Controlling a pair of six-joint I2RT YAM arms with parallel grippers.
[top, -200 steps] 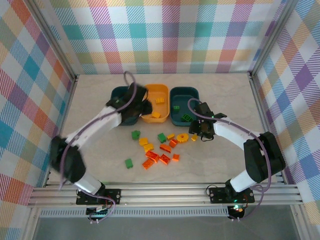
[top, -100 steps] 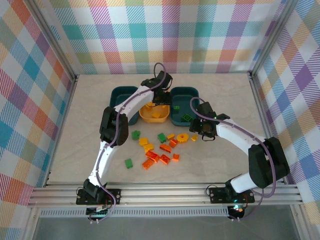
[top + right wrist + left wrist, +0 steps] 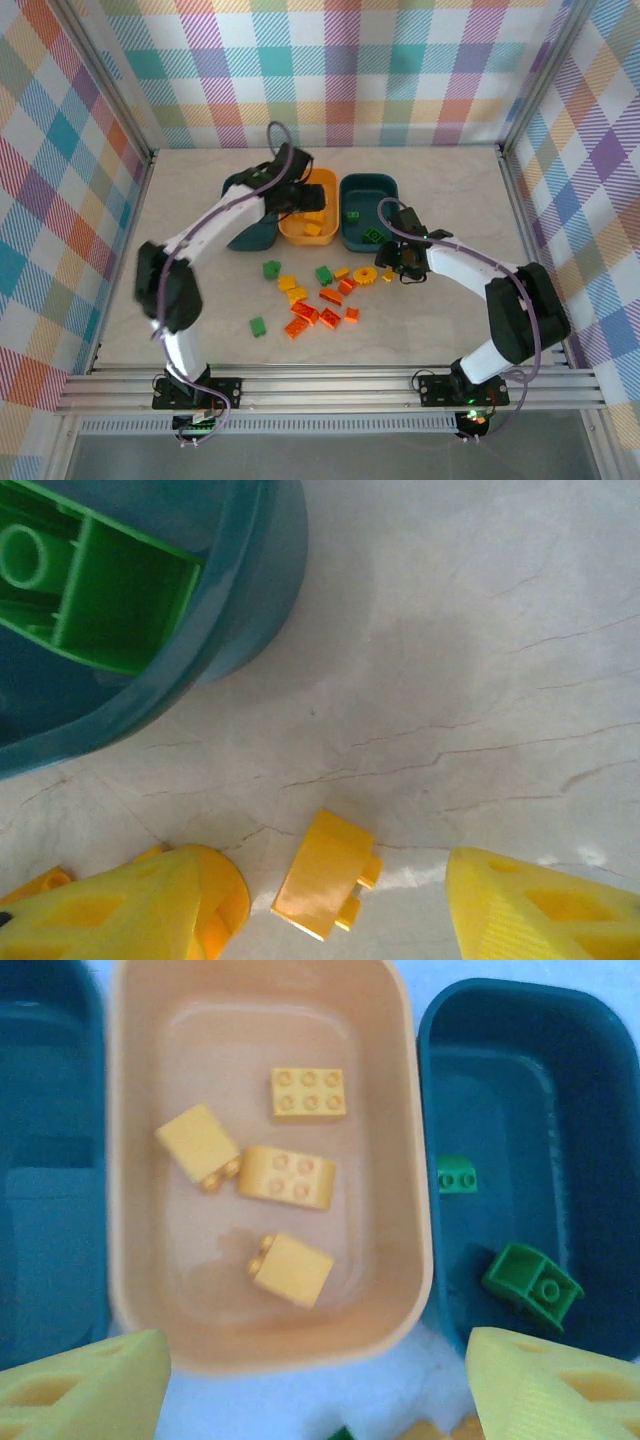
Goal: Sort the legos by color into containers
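Two robot arms at a table of legos, three tubs in a row behind the pile.

From above: left gripper (image 3: 296, 196) over the yellow-orange tub (image 3: 330, 181), middle of the row, between the left teal tub (image 3: 232, 188) and the right teal tub (image 3: 370, 180); right gripper (image 3: 400, 268) low beside the loose legos (image 3: 322, 297) scattered on the table (image 3: 450, 200) in front of the tubs. Left wrist: fingers (image 3: 80, 1385) far apart, nothing between; beneath, four yellow bricks (image 3: 309, 1092) in the yellow-orange tub, two green bricks (image 3: 532, 1282) in the right teal tub. Right wrist: jaws wide, a single yellow brick (image 3: 322, 885) lying on the table between them, untouched; close by, the right teal tub with a green brick (image 3: 90, 590) inside.
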